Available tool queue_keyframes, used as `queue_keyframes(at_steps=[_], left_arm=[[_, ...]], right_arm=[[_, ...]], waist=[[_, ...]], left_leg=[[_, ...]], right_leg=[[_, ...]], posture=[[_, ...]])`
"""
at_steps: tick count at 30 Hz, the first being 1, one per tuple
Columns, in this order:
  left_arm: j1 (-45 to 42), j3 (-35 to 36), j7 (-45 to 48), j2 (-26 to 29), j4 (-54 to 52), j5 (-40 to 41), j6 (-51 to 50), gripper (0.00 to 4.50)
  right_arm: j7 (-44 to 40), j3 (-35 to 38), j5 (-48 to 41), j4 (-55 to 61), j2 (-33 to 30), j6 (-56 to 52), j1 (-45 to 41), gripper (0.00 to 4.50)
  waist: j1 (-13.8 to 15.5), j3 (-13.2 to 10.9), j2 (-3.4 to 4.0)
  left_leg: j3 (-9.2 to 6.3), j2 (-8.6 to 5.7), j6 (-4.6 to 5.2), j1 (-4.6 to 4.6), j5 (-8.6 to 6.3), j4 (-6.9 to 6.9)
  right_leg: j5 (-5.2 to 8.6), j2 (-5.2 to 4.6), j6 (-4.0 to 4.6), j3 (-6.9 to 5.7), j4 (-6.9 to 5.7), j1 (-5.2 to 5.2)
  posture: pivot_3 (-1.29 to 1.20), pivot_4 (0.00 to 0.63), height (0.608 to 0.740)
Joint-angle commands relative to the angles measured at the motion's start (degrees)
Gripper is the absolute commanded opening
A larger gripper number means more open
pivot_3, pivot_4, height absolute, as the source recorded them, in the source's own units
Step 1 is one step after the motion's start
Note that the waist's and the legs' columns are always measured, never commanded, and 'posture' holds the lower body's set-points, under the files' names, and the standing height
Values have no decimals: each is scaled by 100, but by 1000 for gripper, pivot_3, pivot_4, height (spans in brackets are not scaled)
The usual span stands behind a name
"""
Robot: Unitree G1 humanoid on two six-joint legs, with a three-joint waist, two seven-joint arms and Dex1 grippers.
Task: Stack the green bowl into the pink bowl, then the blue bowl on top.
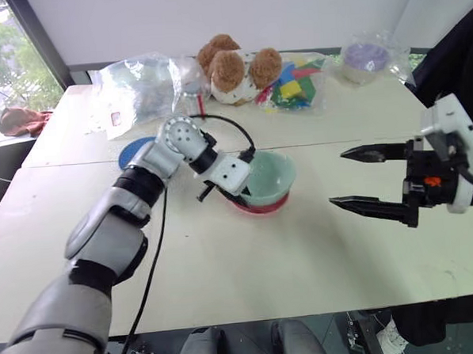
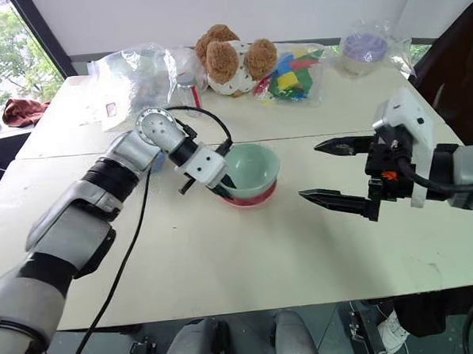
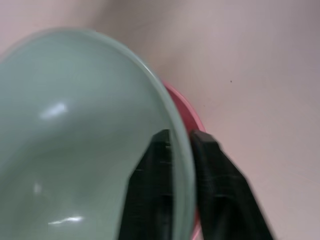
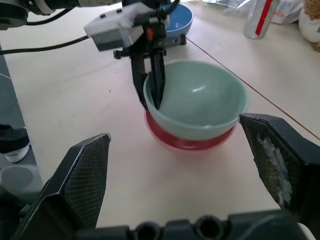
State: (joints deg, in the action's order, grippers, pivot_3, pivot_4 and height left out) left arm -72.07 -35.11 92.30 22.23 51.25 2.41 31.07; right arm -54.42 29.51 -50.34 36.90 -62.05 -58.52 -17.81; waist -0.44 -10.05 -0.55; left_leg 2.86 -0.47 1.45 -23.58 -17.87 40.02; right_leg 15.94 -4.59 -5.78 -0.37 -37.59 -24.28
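Observation:
The green bowl rests slightly tilted inside the pink bowl at the middle of the table. My left gripper points down at the green bowl's near-left rim. One black finger is inside the bowl and one outside, closed on the thin wall. The blue bowl stands behind the left arm, and part of the blue bowl shows past the forearm. Off to the right of the stacked bowls, my right gripper hovers above the table, wide open with nothing in it.
Along the table's back edge lie a crumpled plastic bag, a can, a plush toy, a bag of coloured blocks and a wrapped purple bowl. A black cable trails down the left arm.

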Motion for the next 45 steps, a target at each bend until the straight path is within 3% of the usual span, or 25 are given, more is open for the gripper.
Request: queue_keyframes(at_steps=[1, 5, 9, 14, 18, 21, 25, 32, 36, 42, 45], left_arm=[[-303, 168, 20, -100, 197, -39, 186, 2593], [-500, 441, 20, -137, 209, 216, -43, 4456], [-738, 1051, 20, 60, 108, 481, -466, 4456], [-766, 1529, -283, 888, 297, 106, -641, 4456], [-382, 1735, -734, 1766, 511, -282, -790, 4456], [-58, 1824, -1086, 2122, 651, -506, -867, 4456], [407, 1914, -1336, 2261, 851, -616, -978, 4456], [591, 1841, -2229, 1948, 1545, -1125, -858, 4456], [593, 1760, -2630, 1852, 1872, -1499, -813, 3258], [533, 1783, -2711, 1873, 2048, -1779, -772, 262], [334, 1927, -2660, 1823, 2019, -1704, -665, 104]], right_arm=[[144, 304, -179, 165, -155, 7, 43, 4500], [208, 228, -239, 108, -209, 114, 48, 4500], [240, -135, -311, -71, -185, 282, -237, 4500], [150, -904, -242, -348, -40, 618, -832, 4500], [-106, -1581, 100, -696, 53, 1012, -1206, 4500], [-275, -1827, 221, -895, 86, 1191, -1380, 4500], [-451, -2055, 363, -1106, 114, 1346, -1573, 4500], [-595, -2175, 463, -1225, 104, 1399, -1727, 4500], [-603, -2104, 458, -1182, 58, 1354, -1689, 4500], [-544, -1958, 412, -1081, 18, 1282, -1566, 4500], [-510, -1919, 397, -1043, 12, 1266, -1523, 4500]], waist=[[3, 0, 0], [1, 0, 0], [-15, -1, -1], [-72, 0, 1], [-48, 1, 2], [-10, 0, 1], [81, 0, -3], [124, 0, -9], [80, 1, -9], [86, 1, -10], [101, 2, -11]], left_leg=[[0, 0, 0, 0, 0, 0], [-1, 0, 1, 0, 0, 2], [-4, 0, 2, -2, -1, 2], [-2, 6, 1, 3, -1, -2], [-4, 10, 1, 6, -1, -3], [0, 8, 1, 5, -1, 1], [0, 0, 1, -2, 0, 10], [0, -2, 0, -6, 0, 11], [1, -1, 0, -6, 0, 10], [3, 1, -1, -6, 0, 9], [8, 0, 0, -5, 0, 11]], right_leg=[[0, 0, 0, 0, 0, 0], [0, -3, 0, 1, 0, 0], [0, -2, 0, 3, 0, 0], [0, 3, -1, 6, -4, -6], [0, 12, -1, 4, -12, -8], [1, 8, -2, 3, -13, -8], [1, -2, -2, 0, -13, -6], [0, -5, -2, -4, -9, -6], [0, -3, -3, -5, -12, -10], [0, -3, -3, -5, -23, -17], [0, -6, -3, -4, -24, -16]], posture=[[0, 150, 740], [0, 150, 740], [0, 150, 740], [0, 150, 740], [0, 150, 740], [0, 150, 740], [0, 150, 740], [0, 150, 740], [0, 150, 740], [0, 150, 740], [0, 150, 740]])
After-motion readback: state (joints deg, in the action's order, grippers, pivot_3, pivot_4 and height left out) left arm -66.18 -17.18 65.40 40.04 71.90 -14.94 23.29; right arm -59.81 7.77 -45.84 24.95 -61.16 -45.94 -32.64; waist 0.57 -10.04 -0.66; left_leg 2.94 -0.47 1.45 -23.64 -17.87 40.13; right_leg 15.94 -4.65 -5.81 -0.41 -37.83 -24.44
